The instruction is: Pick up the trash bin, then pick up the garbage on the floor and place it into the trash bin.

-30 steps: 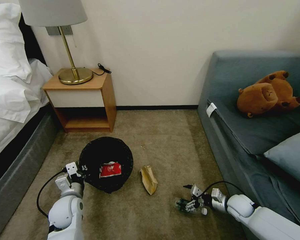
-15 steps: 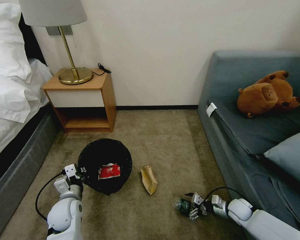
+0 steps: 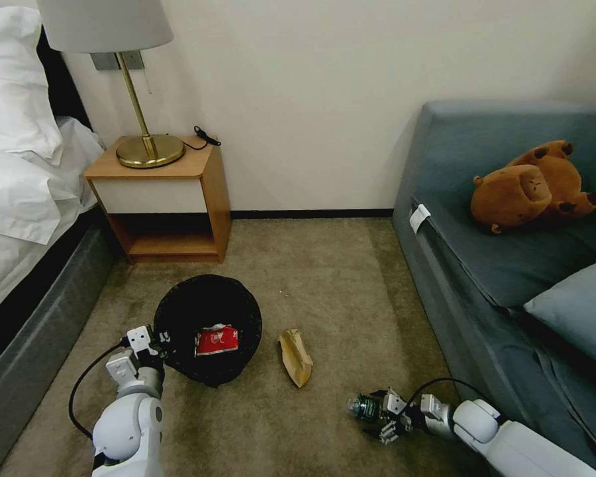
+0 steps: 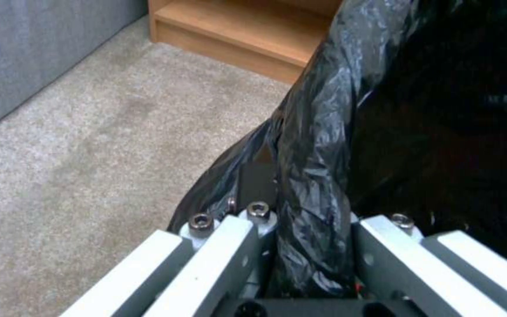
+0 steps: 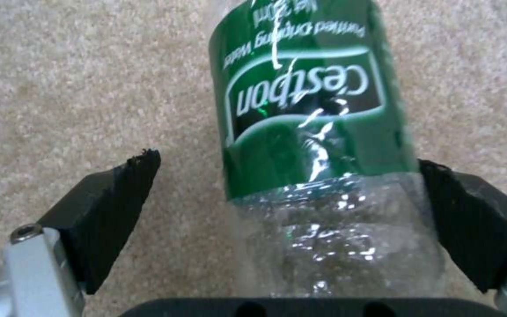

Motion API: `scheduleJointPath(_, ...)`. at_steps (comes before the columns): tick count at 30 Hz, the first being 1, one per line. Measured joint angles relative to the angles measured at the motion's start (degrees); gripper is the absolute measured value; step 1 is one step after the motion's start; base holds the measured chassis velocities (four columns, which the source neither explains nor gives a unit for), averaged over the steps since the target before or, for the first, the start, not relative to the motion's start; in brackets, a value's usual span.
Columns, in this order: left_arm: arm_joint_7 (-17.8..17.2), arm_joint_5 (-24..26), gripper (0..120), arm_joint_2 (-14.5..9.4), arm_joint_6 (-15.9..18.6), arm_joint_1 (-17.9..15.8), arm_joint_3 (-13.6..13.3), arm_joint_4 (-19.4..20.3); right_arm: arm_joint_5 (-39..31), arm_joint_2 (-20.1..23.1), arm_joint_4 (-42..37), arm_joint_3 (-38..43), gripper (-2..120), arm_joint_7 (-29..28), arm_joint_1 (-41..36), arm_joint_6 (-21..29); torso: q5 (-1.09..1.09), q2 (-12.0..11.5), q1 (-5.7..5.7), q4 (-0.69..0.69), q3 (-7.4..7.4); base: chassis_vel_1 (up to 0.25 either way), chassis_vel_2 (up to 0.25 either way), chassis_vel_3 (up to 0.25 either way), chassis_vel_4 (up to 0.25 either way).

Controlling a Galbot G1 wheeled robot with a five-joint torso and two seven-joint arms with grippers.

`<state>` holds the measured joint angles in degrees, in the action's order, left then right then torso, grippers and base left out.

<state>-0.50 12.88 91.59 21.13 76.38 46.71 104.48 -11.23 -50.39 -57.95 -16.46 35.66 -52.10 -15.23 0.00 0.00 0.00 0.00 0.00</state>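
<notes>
Nearest, at 5 o'clock: right gripper point(image 3: 377, 424) spread wide around bottle point(image 5: 318, 145), one pad touching, other apart. Risk: uneven closing, bottle rolling away on carpet. At 7 o'clock: left gripper point(image 3: 153, 342) clamped on trash bin point(image 3: 208, 311) rim; thin bag liable to slip.

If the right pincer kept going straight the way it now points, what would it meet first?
The green-labelled clear bottle lying on the carpet: it already sits between the open right pincer's pads, seemingly touching one.
</notes>
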Motion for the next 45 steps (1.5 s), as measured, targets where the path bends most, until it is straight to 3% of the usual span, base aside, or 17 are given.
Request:
scheduleJointPath(10,0.02,0.09,1,0.09,-0.11,-0.20,-0.02,-0.21,0.32,-0.26,0.36,0.90,96,0.48,-0.58,-0.23,0.00,0.00,0.00,0.00,0.00,0.000,0.000,0.000,0.000)
scheduleJointPath(13,0.03,0.08,1,0.11,-0.12,-0.45,-0.12,-0.41,0.54,-0.26,0.52,1.51,82,0.66,-0.91,-0.52,0.00,0.00,0.00,0.00,0.00,0.000,0.000,0.000,0.000)
scheduleJointPath(18,0.03,0.07,1,0.11,-0.16,-0.50,-0.15,-0.55,0.78,-0.29,0.63,1.87,71,0.75,-1.08,-0.75,0.00,0.00,0.00,0.00,0.00,0.000,0.000,0.000,0.000)
scheduleJointPath(23,0.06,0.06,1,0.11,-0.25,-0.51,-0.12,-0.61,0.85,-0.30,0.82,2.34,46,0.93,-1.11,-1.10,0.00,0.00,0.00,0.00,0.00,0.000,0.000,0.000,0.000)
scheduleJointPath(32,0.06,0.06,1,0.11,-0.32,-0.41,-0.06,-0.59,0.94,-0.39,1.02,2.44,25,0.92,-1.08,-1.42,0.00,0.00,0.00,0.00,0.00,0.000,0.000,0.000,0.000)
scheduleJointPath(45,0.08,-0.01,1,0.17,-0.39,-1.20,-0.41,-1.46,-2.08,-0.19,-2.62,6.37,25,0.53,-0.85,-2.92,0.00,0.00,0.00,0.00,0.00,0.000,0.000,0.000,0.000)
